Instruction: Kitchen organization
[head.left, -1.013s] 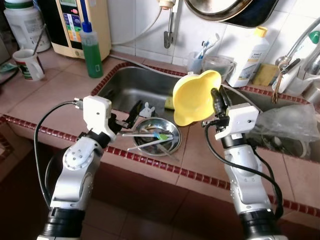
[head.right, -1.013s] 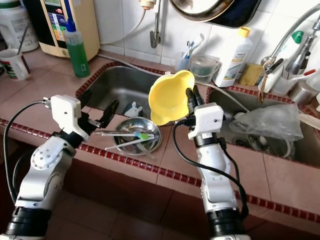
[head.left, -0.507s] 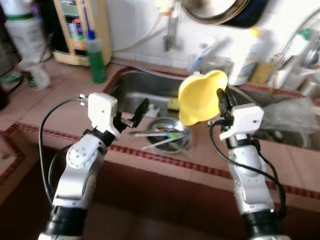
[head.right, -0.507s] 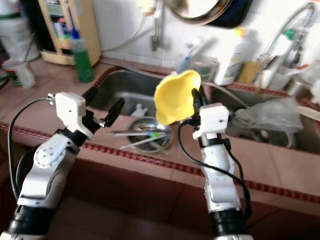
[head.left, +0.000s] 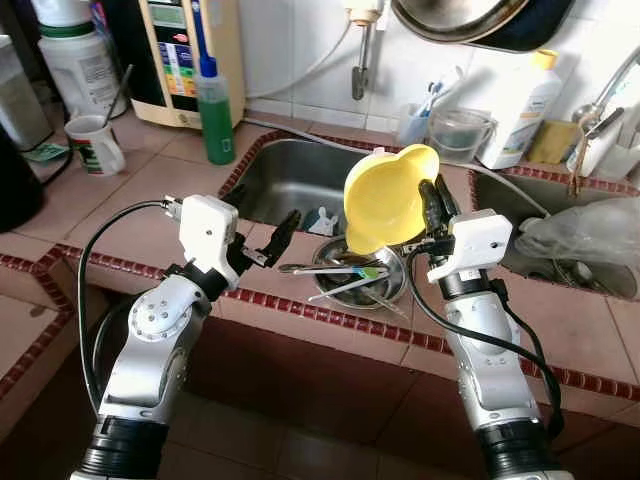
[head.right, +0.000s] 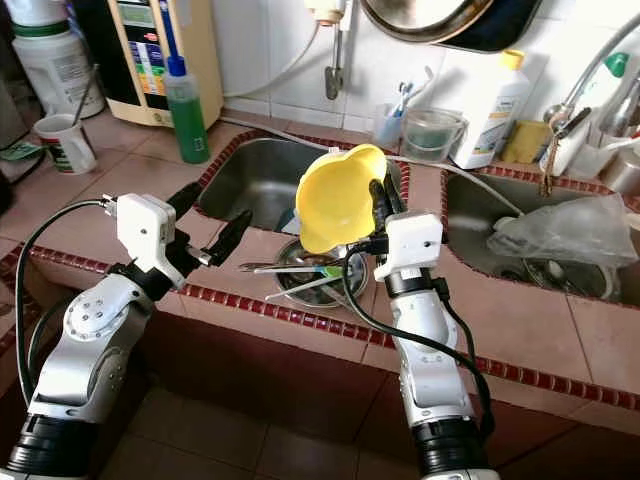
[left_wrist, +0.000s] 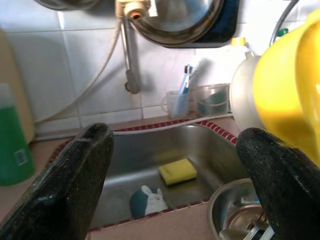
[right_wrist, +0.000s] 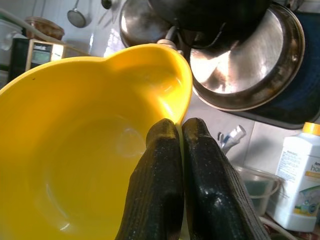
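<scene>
Right wrist view has the right gripper (right_wrist: 181, 150) pinching the rim of a yellow plastic bowl (right_wrist: 85, 150), the two black fingers (right_wrist: 160, 185) pressed together over its edge. From the head camera, that bowl hangs tilted on its side in the air, its opening turned toward the robot, directly above a round steel dish (head.left: 358, 281) that sits on the tiled counter edge (head.left: 300, 315) and holds some utensils, a green-handled one among them. Just to the left of the dish, the left gripper (head.left: 270, 238) hovers over the near rim of the steel sink (head.left: 290, 175), fingers spread wide with nothing between them. Beyond its fingertips, down in the basin, lie a yellow sponge (left_wrist: 178, 170) and a small white rabbit-shaped item (left_wrist: 148, 198). Farther behind the left gripper stands a green soap bottle (head.left: 213, 110); a white detergent bottle (head.left: 520, 105) stands well behind the right one.
</scene>
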